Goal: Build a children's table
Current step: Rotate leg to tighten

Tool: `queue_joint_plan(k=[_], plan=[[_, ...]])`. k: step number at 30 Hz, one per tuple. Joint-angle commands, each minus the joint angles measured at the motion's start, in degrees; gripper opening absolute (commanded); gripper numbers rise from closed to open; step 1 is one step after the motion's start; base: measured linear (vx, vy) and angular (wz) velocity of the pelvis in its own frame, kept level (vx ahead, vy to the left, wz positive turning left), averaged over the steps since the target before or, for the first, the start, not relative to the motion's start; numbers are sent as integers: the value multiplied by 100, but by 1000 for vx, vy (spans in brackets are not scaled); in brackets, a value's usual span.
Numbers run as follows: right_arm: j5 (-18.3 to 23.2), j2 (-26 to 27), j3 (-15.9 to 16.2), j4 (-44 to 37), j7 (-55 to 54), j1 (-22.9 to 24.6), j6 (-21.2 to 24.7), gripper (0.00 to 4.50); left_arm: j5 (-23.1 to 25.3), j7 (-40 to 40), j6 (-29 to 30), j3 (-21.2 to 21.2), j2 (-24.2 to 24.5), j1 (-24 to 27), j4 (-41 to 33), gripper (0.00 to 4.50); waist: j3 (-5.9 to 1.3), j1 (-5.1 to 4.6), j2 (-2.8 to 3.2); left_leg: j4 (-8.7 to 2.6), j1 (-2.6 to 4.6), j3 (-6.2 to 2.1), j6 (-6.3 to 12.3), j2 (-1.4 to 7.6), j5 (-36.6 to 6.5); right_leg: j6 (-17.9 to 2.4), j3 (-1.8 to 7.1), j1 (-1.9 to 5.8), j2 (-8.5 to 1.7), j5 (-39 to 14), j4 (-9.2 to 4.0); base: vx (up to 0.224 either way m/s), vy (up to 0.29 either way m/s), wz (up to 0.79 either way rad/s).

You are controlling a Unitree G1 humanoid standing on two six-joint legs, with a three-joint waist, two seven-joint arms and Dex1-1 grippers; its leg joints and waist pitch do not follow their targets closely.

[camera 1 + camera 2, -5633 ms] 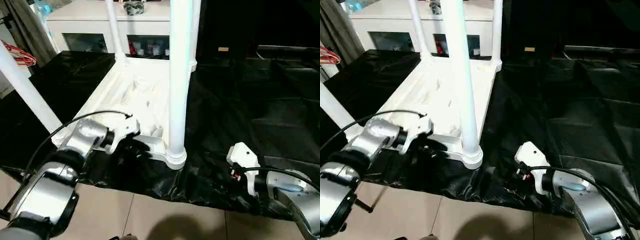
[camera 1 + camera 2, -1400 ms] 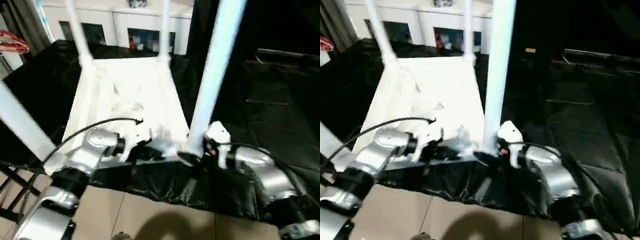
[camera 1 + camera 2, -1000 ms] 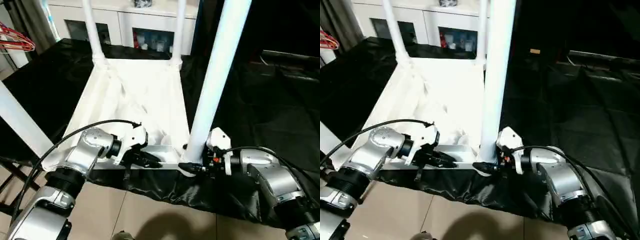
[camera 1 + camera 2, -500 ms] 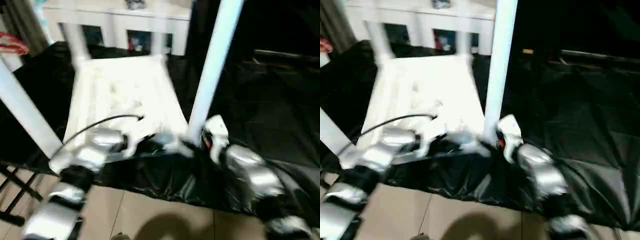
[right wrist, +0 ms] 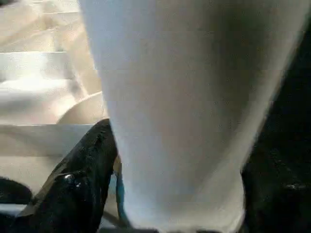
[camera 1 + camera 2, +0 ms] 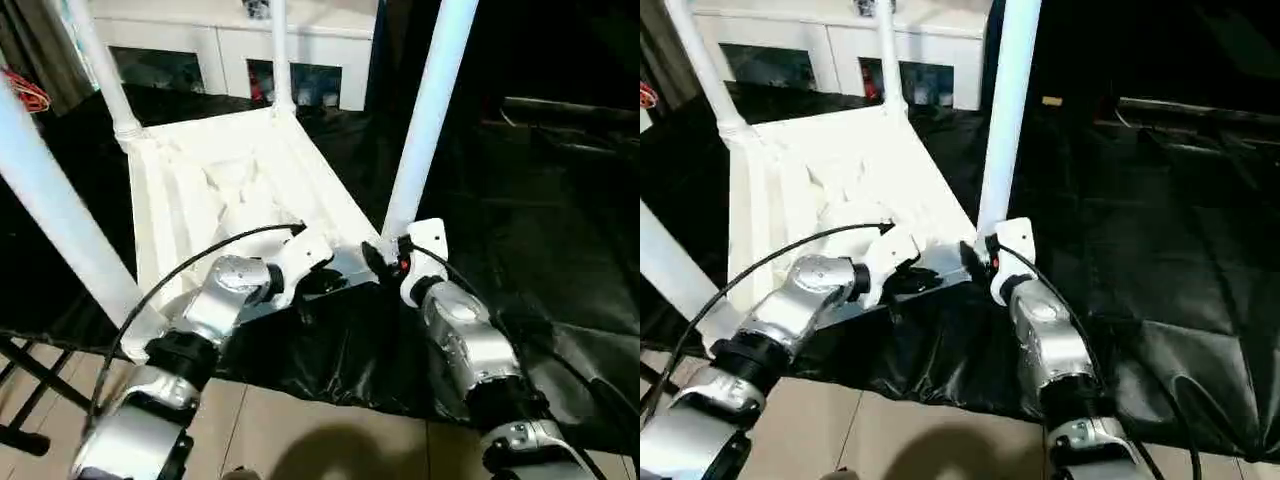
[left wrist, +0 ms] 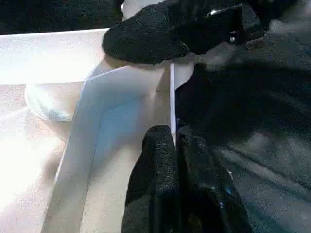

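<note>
White plastic children's table (image 6: pixel 230 190) lies upside down on black sheeting (image 6: pixel 540 240), legs up, at our twelve o'clock. We bend both silver forearms inward at its near edge. Our left end effector (image 7: pixel 174 141) is clamped on the thin rim; the left wrist view shows this. Our right end effector (image 5: pixel 177 194) straddles the near right leg (image 6: pixel 425 110), fingers apart.

Silver forearms (image 6: pixel 470 345), black fingers (image 7: pixel 160 194)
</note>
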Motion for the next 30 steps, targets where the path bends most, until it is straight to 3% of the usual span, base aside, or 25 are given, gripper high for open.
queue_joint_plan(k=[1, 7, 13, 17, 26, 27, 28, 29, 30], plan=[[84, 47, 448, -83, 550, 80, 138, 375, -286, -428, -325, -248, -140, 7, -332, 0, -375, -6, 5, -401, -75, 94, 168, -31, -644, -1061, 242, 400, -358, -642, -336, 0, 0, 0], [276, -991, 983, -698, 2774, 363, -53, 375, -613, -1597, -434, -154, 405, 69, -437, 0, -381, 10, -23, -364, -63, 119, 328, -23, -603, -1209, 236, 410, -343, -339, -305, 0, 0, 0], [428, -1448, 1179, -947, 3881, 417, -62, 375, -737, -2188, -388, -154, 666, 15, -419, 0, -373, 83, -16, -351, -68, 126, 399, 7, -648, -1302, 223, 399, -356, -494, -302, 0, 0, 0], [571, -1641, 1286, -1065, 4425, 411, -7, 375, -792, -2499, -367, -201, 759, -19, -398, 0, -369, 126, -33, -356, -64, 127, 385, 7, -712, -1273, 220, 394, -366, -706, -320, 0, 0, 0], [536, -1771, 1467, -1206, 4854, 507, -56, 300, -762, -2709, -389, -240, 795, -48, -323, 0, -373, 218, -17, -362, -63, 140, 356, 18, -800, -1251, 198, 375, -381, -792, -322, 0, 0, 0], [521, -1743, 1469, -1201, 4837, 517, -69, 294, -755, -2661, -414, -215, 784, -51, -309, 0, -373, 222, 11, -363, -62, 137, 339, 17, -844, -1233, 195, 368, -382, -854, -326, 0, 0, 0], [525, -1706, 1467, -1191, 4787, 527, -71, 284, -758, -2631, -418, -187, 774, -49, -298, 0, -378, 223, 0, -362, -59, 141, 333, 16, -853, -1219, 196, 369, -382, -862, -333, 0, 0, 0], [533, -1674, 1459, -1191, 4739, 541, -70, 284, -756, -2584, -429, -163, 767, -45, -291, 0, -382, 228, 56, -361, -60, 133, 305, 15, -877, -1219, 197, 367, -384, -855, -334, 0, 0, 0], [512, -1619, 1436, -1168, 4619, 547, -108, 278, -738, -2491, -473, -133, 747, -56, -247, 0, -380, 225, 20, -360, -65, 136, 295, 10, -873, -1215, 195, 375, -375, -810, -333, 0, 0, 0]])
